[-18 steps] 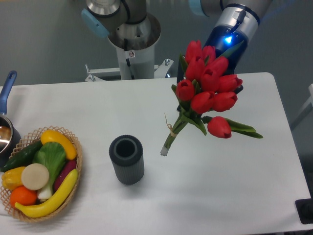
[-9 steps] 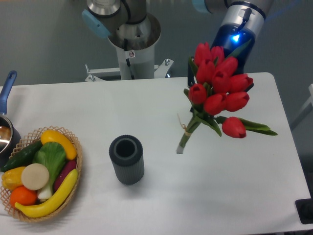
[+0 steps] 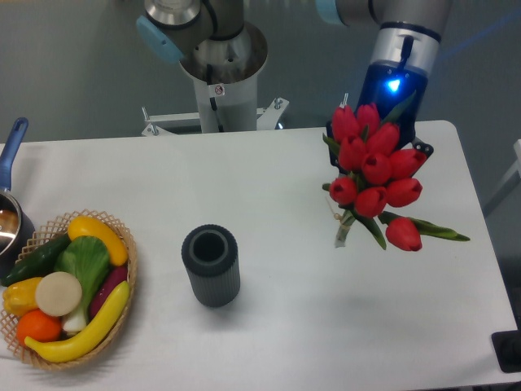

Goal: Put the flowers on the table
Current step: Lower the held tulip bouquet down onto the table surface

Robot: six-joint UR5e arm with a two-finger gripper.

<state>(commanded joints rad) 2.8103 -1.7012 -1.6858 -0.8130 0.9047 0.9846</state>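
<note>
The flowers [image 3: 374, 167], a bunch of red tulips with green stems tied by tan string, hang tilted over the right part of the white table [image 3: 326, 326]. The blossoms point up towards the arm, and the cut stem ends [image 3: 341, 238] point down well above the tabletop. My gripper [image 3: 378, 140] sits right behind the blossoms under the blue-lit wrist [image 3: 395, 81]. Its fingers are mostly hidden by the tulips, with dark parts showing at either side, and the bunch is carried by it.
A dark grey ribbed cylinder vase [image 3: 211, 265] stands upright left of centre. A wicker basket of vegetables [image 3: 65, 285] sits at the left edge, with a blue-handled pot [image 3: 10, 204] behind it. The robot base [image 3: 220, 73] stands behind the table. A black object [image 3: 509, 350] is at the near right corner.
The arm has carried the flowers to the right and slightly down, and the bunch now hangs more upright with its stem ends nearer the tabletop.
</note>
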